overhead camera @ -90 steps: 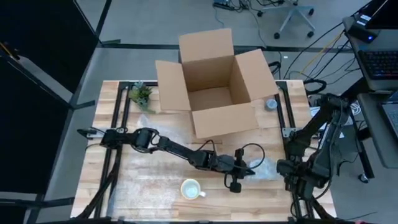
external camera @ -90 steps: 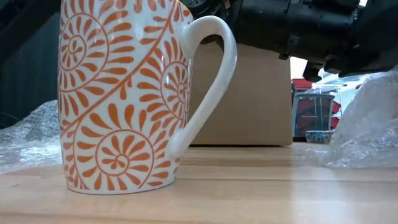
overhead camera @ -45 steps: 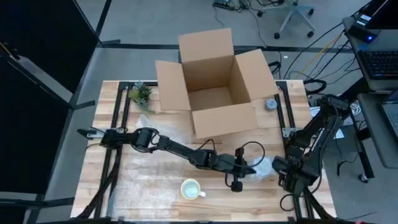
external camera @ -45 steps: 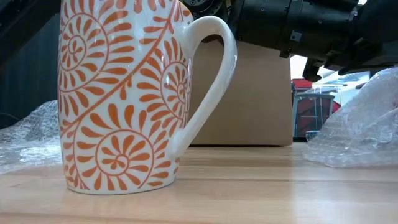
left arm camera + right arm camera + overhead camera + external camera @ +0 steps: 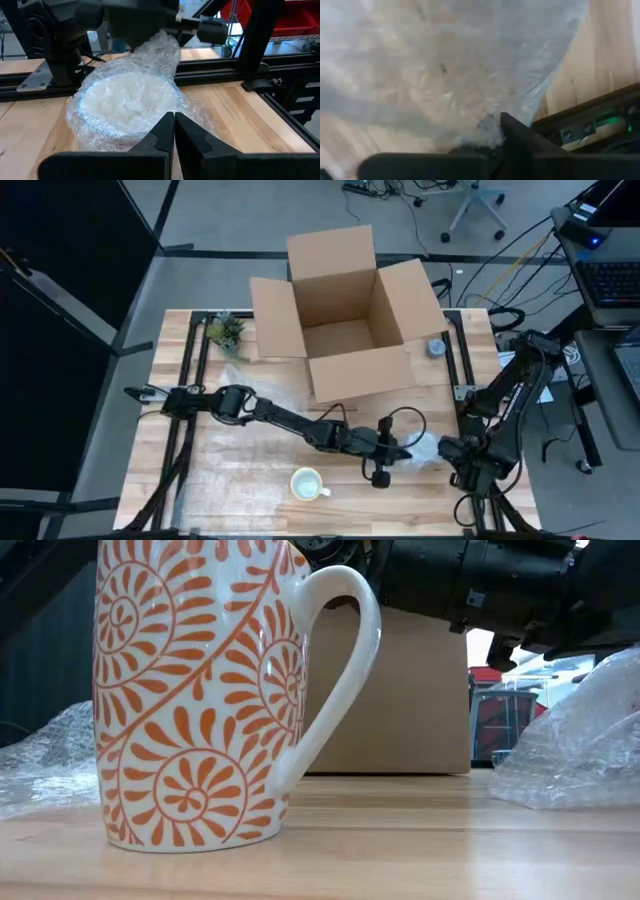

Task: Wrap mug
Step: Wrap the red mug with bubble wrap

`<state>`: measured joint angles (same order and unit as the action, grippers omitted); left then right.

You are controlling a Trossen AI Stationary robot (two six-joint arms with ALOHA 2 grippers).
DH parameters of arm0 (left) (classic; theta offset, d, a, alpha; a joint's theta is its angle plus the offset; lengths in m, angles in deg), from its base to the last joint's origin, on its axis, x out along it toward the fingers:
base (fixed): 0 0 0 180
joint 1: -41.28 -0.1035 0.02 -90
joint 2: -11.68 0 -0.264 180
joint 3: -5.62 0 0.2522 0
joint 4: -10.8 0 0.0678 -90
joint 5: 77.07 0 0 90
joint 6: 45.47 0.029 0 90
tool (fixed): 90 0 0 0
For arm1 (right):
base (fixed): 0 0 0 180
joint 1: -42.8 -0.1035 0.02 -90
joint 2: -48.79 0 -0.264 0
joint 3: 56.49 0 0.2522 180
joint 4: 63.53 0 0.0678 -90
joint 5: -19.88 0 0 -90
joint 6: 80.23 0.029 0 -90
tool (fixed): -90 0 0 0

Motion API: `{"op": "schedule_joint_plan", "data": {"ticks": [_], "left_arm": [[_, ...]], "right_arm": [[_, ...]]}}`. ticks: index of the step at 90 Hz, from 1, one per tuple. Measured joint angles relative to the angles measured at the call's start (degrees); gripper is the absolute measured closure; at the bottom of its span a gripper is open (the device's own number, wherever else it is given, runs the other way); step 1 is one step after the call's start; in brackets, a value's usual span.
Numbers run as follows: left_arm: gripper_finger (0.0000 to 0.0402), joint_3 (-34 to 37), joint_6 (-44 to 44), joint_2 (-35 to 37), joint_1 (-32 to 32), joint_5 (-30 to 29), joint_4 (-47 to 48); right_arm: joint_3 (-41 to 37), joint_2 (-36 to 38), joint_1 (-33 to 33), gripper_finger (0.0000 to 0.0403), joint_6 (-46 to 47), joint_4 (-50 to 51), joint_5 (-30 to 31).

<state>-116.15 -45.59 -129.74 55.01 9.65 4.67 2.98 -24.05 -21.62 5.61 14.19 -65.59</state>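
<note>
The left gripper sat low and right of centre in the high view, at the end of an arm stretched across the table. In its own wrist view its two fingers were pressed together with no gap, against the near edge of a crumpled bundle of bubble wrap; whether a fold of the film was pinched between them could not be made out. The right gripper hung at the lower right of the high view, just beyond that same wrap, with the film filling its wrist view; its jaws could not be read.

The mug stood upright and unwrapped at the lower middle of the high view, handle toward the frame's right, its orange pattern filling the left of the low view. It lay to the lower left of the left gripper, near but apart, and the wrap lay on the far side of that gripper from it. The left arm was the nearer one, so the sheet would probably have to be drawn toward the lower left to reach the mug. An open cardboard box stood at the upper middle.
</note>
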Motion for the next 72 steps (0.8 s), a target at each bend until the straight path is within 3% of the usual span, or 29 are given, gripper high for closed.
{"op": "schedule_joint_plan", "data": {"ticks": [39, 72], "left_arm": [[0.0402, -0.1, -1.7, 0.1, -0.3, 0.2, 0.9], [0.0402, -0.1, -2.5, 0.1, -0.3, 0.2, 1.0]], "right_arm": [[3.4, 1.3, 1.4, 0.0397, -4.8, 0.2, 7.7], [3.6, 1.3, 3.7, 0.0396, -8.3, -1.3, 7.1]]}}
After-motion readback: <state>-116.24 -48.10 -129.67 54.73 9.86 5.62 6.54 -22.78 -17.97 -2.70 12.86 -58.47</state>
